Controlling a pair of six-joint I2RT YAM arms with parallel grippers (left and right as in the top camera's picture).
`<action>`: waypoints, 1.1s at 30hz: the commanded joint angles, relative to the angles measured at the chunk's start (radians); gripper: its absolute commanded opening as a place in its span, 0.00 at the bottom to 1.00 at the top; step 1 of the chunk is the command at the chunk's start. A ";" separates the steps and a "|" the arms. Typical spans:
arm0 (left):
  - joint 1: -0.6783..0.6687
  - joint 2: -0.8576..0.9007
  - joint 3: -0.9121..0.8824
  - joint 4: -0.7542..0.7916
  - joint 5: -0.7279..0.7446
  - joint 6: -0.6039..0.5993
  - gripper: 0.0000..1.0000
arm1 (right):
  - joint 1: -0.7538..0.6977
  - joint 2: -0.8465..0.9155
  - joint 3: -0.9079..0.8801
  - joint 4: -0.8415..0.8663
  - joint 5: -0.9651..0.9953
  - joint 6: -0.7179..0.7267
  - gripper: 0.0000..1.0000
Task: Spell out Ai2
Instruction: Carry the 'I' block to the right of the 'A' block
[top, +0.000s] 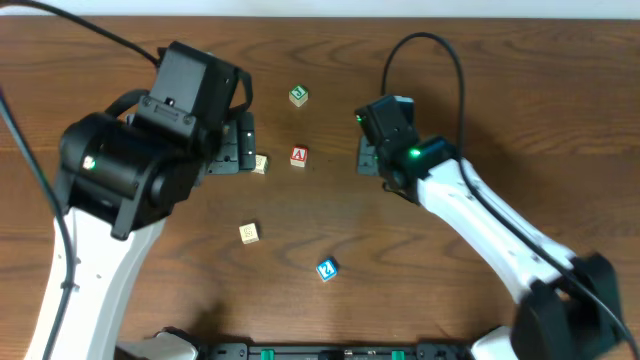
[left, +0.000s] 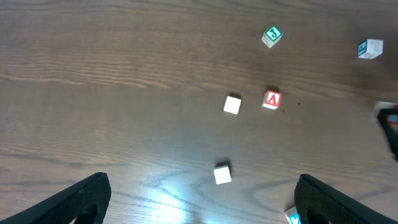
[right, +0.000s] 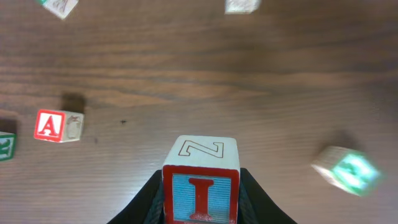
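Observation:
My right gripper (right: 200, 183) is shut on a wooden block with a red I on blue (right: 199, 152) and holds it above the table. In the overhead view this gripper (top: 367, 156) is right of the red A block (top: 298, 156). The A block also shows in the right wrist view (right: 53, 125) and the left wrist view (left: 272, 99). The blue 2 block (top: 326, 269) lies nearer the front and is cut off in the left wrist view (left: 291, 218). My left gripper (left: 203, 186) is open and empty, and in the overhead view (top: 244, 150) it is left of the A block.
A green block (top: 298, 95) lies behind the A block. One pale block (top: 260, 163) sits beside the left gripper, another (top: 249, 233) nearer the front. A white-and-blue block (left: 370, 48) shows at the far right of the left wrist view.

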 joint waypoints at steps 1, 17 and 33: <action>0.003 0.023 0.000 0.000 -0.003 -0.005 0.95 | -0.008 0.074 0.007 0.015 -0.118 0.062 0.17; 0.003 0.056 0.000 0.001 -0.056 -0.005 0.95 | -0.048 0.175 0.206 -0.056 -0.282 0.238 0.14; 0.003 0.056 0.000 -0.007 -0.079 -0.004 0.95 | -0.015 0.400 0.356 -0.145 -0.290 0.221 0.13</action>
